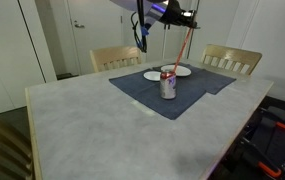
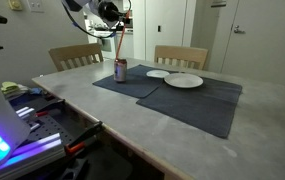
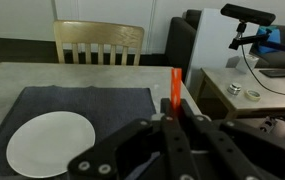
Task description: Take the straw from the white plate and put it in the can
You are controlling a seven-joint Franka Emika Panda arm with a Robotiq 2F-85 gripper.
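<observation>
My gripper [image 1: 189, 20] is shut on the red-orange straw [image 1: 183, 48] and holds it. The straw hangs slanted, its lower end by the top of the silvery can with red markings [image 1: 168, 85]; I cannot tell if it touches the can. In an exterior view the straw [image 2: 119, 44] hangs from the gripper [image 2: 115, 27] toward the can [image 2: 120, 71]. The wider white plate [image 2: 184, 81] lies empty on the dark mat; it also shows in the wrist view [image 3: 50, 143]. In the wrist view the straw [image 3: 175, 87] sticks out between the shut fingers [image 3: 174, 118].
A smaller white dish [image 2: 157, 73] lies beside the plate. Dark blue mats [image 2: 192, 100] cover the far part of the grey table [image 1: 102, 125]. Two wooden chairs [image 1: 117, 57] stand behind the table. A cluttered side table [image 3: 252, 90] with equipment stands beyond the table edge.
</observation>
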